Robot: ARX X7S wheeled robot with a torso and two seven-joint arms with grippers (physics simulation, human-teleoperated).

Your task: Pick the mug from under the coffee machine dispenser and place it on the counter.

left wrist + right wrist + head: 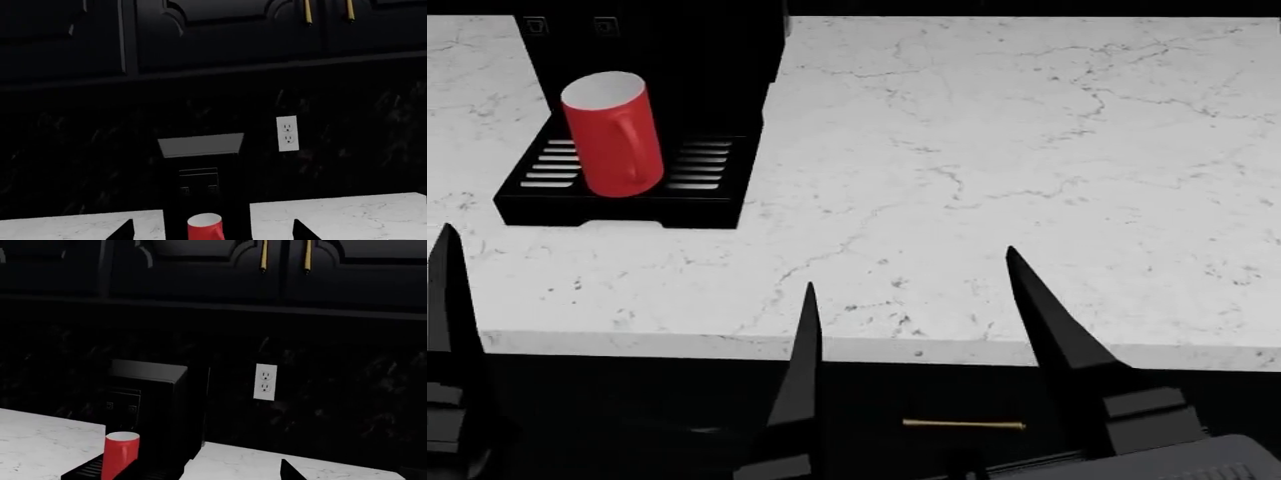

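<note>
The red mug (614, 135) stands upright on the slotted drip tray (714, 165) of the black coffee machine dispenser (654, 45), handle towards me. In the left wrist view the mug (204, 227) sits between my left gripper's (212, 232) two spread fingertips, some way ahead of them and not touched. The left gripper is open and empty. My right gripper (207, 474) is open and empty, off to the right of the machine (153, 405); one fingertip (288, 471) shows over the white counter (253, 465). The mug (120, 452) lies to its left.
The white marble counter (1001, 170) stretches to the right of the machine. Black finger points (1044, 320) stand over its front edge. Below is a black cabinet with a brass handle (964, 425). A dark backsplash with a white outlet (287, 133) and black upper cabinets lie behind.
</note>
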